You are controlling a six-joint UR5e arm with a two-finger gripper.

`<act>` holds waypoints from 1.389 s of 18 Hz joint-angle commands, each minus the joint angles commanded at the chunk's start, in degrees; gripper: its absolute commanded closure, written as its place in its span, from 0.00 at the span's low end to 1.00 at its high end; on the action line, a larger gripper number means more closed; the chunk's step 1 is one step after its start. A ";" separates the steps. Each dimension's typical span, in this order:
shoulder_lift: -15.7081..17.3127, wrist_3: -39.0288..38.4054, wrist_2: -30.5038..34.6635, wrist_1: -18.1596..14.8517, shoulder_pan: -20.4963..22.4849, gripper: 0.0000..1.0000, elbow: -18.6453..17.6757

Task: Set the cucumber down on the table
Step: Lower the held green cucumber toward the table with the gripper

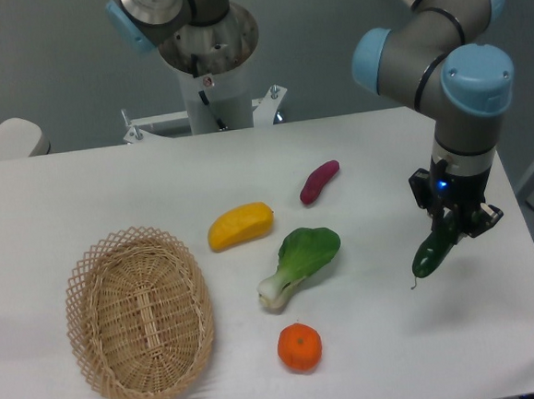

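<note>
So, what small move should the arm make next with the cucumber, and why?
Probably lower further, then open. The hand is shut on the cucumber, which hangs tilted with its stem tip down, well above the bare white table, right of the bok choy.

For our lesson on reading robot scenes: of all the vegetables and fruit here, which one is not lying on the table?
The cucumber. It hangs tilted in the gripper, stem tip down, while the other produce all rests on the table.

Dark green cucumber [433, 252], white table [109, 189], tan woven basket [138, 315] (open lattice rim), orange tangerine [299, 347], purple sweet potato [318, 182].
</note>
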 joint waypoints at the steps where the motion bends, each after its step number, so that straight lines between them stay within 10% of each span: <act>1: 0.17 1.05 0.00 0.09 0.61 0.68 -0.79; 17: 1.32 21.44 -0.09 3.16 6.86 0.68 -9.05; 25: -1.14 12.33 -0.09 3.52 5.98 0.68 -12.13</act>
